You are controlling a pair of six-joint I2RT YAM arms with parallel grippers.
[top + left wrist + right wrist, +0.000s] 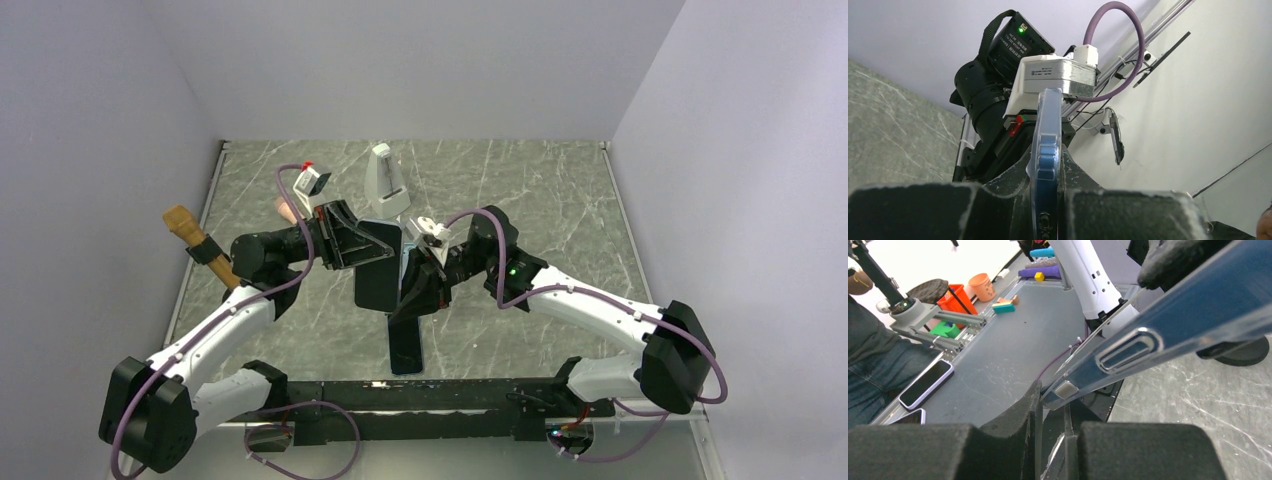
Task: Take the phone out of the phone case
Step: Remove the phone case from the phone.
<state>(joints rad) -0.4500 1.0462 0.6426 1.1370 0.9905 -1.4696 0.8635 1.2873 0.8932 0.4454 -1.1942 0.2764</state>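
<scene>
Left wrist view: the left gripper (1046, 212) has its two dark foam fingers (913, 210) drawn in narrow against the flat faces of the phone (1047, 140). The phone stands edge-on between them and runs toward 12 o'clock. Clamping the faces leaves the rim free, which I judge to be the point, since the rim is where the phone case (1036, 150) has to peel away.

In the right wrist view, the right gripper (1059, 452) is also nearly closed. A thin clear strip sits in the slit between its pads (1148, 450). It looks like a lip of the phone case (1188, 332), though I cannot be sure it is truly pinched. From there the blue phone (1218, 285) slants up toward 2 o'clock, its clear side band still wrapped around it, so it reads as not yet out.

From the top external view, the left gripper (350, 245) comes in from 9 o'clock and the right gripper (420, 285) from 3 o'clock. They meet at the phone (378, 280), held in the air over the middle of the table (560, 200). One arm anchors while the other can pull. A dark slab (405, 345) hangs toward 6 o'clock below them, and I cannot tell what it is. A white upright object (385, 180) stands at 12 o'clock, well apart.
</scene>
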